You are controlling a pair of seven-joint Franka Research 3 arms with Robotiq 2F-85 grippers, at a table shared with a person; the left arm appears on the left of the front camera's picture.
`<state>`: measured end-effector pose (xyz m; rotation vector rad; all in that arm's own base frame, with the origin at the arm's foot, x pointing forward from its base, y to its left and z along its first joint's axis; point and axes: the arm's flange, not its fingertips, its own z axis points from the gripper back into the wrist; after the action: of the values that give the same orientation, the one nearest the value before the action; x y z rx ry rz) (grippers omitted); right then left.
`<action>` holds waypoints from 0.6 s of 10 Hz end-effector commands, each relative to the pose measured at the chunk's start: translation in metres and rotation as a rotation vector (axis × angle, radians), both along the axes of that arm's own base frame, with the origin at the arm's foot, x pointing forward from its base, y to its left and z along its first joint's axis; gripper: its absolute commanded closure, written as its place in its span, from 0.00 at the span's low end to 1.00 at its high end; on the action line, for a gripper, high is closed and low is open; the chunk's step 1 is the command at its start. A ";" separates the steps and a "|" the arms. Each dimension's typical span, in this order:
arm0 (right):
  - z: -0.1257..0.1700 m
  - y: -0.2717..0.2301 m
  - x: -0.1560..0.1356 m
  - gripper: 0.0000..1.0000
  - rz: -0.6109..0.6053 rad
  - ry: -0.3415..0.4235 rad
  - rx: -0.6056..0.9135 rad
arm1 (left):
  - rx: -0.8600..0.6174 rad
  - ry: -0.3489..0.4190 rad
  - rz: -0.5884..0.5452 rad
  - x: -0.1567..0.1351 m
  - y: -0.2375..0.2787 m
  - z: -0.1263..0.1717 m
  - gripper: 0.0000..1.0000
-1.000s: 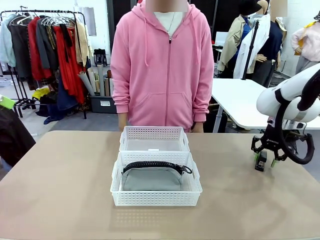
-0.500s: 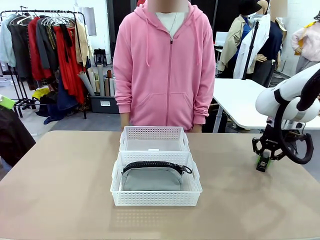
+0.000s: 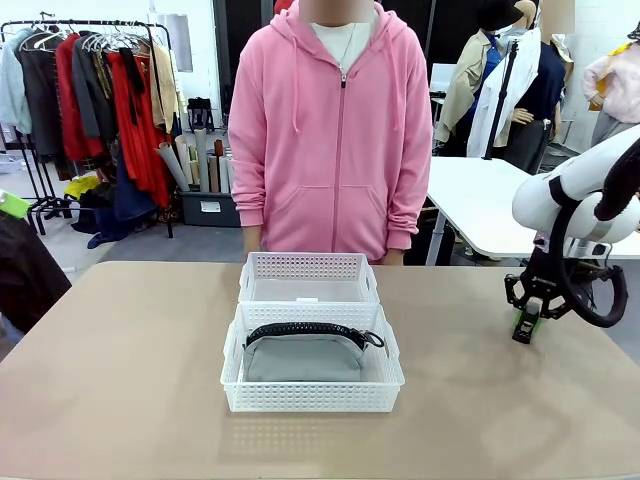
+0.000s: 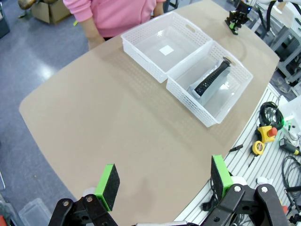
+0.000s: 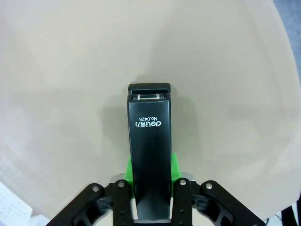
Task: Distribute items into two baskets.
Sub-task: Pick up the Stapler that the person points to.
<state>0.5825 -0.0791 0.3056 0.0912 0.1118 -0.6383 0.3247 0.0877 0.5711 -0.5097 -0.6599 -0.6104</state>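
The grey zippered pouch lies flat in the nearer white lattice basket, which looks the larger of the two. Right behind it, touching, stands the other basket with nothing in it. At the table's right side my right gripper hangs low over the surface. The right wrist view shows that gripper shut on the black stapler, whose front end rests at the tabletop. My left gripper is open high above the table, far from the pouch's basket and the bare basket.
A person in a pink hoodie stands at the far edge behind the baskets, hands down. Tools and cables lie on a rack beside the table in the left wrist view. Bare tabletop spreads left and right of the baskets.
My right gripper has shut on the stapler; its green pads stood apart a second ago. The gripper itself stayed in place. The baskets and pouch have not moved.
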 end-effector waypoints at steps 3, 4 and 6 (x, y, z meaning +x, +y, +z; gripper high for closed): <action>0.008 0.009 0.001 1.00 0.117 -0.008 -0.017 | -0.018 -0.016 -0.014 0.001 0.000 -0.001 0.00; 0.018 0.017 0.001 1.00 0.248 -0.001 -0.021 | -0.018 -0.016 -0.014 0.001 0.000 -0.001 0.00; 0.034 0.030 -0.001 1.00 0.434 0.004 -0.042 | -0.018 -0.016 -0.014 0.001 0.000 -0.001 0.00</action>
<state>0.5807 -0.0481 0.3243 0.0611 0.1191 -0.3161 0.3247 0.0877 0.5712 -0.5099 -0.6597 -0.6104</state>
